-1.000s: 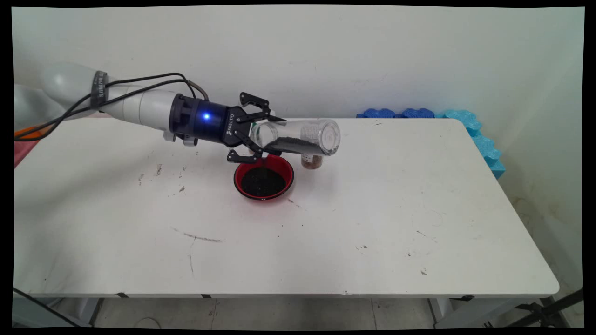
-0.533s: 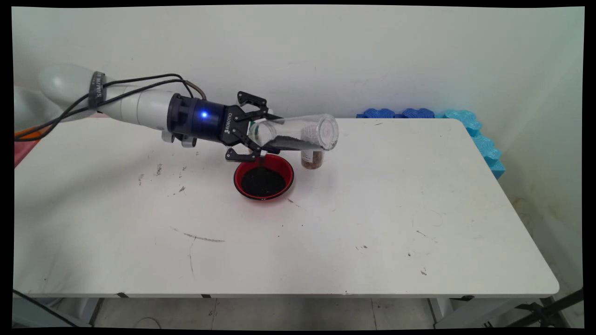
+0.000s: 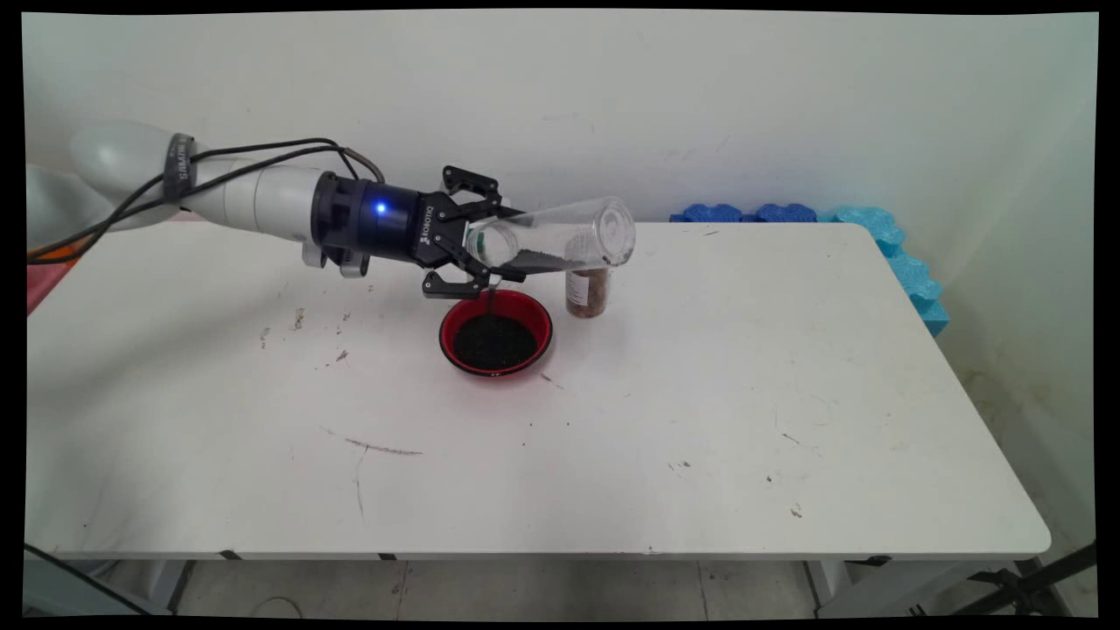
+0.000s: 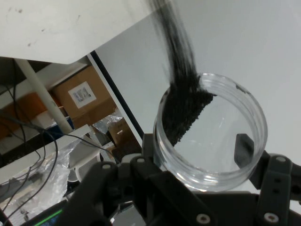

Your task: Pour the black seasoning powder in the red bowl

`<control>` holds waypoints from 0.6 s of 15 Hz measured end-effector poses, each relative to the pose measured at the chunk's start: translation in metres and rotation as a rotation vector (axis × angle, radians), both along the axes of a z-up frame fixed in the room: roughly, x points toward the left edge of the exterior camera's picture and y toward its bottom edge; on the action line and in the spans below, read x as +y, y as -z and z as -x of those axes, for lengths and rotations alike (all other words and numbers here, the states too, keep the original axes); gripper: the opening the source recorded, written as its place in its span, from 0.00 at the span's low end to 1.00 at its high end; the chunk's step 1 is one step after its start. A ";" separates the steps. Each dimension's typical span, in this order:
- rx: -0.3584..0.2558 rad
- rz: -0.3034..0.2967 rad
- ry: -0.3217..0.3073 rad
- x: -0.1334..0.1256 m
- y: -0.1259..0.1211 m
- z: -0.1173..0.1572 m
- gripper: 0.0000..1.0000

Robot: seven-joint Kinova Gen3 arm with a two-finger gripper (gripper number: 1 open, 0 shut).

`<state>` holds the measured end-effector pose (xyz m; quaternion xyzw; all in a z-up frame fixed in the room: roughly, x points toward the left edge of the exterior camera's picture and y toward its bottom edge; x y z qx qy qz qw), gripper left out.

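gripper (image 3: pixel 479 254): one, clamped on the mouth end of one clear jar (image 3: pixel 560 245), tipped mouth-down over the bowl
grains (image 4: pixel 186 113): black, streaming out of the jar mouth
bowl (image 3: pixel 495 332): one, red, black grains inside, directly below
small jar (image 3: pixel 587 292): one, upright, brown contents, just right of bowl
foam blocks (image 3: pixel 884 241): blue, stacked off table's far right corner

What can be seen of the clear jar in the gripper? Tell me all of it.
The jar is clear, round and lidless, plastic or glass by its look. The gripper is shut on it near its open mouth. It lies tipped, base raised toward the wall, mouth down over the red bowl. Black grains lie along its lower side and spill in a thin stream into the bowl.
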<state>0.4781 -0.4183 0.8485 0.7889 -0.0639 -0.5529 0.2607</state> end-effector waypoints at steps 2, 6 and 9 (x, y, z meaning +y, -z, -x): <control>0.010 -0.009 -0.006 0.000 -0.001 -0.001 0.00; 0.031 -0.034 -0.017 0.001 -0.002 -0.002 0.00; 0.047 -0.051 -0.025 0.001 -0.003 -0.002 0.00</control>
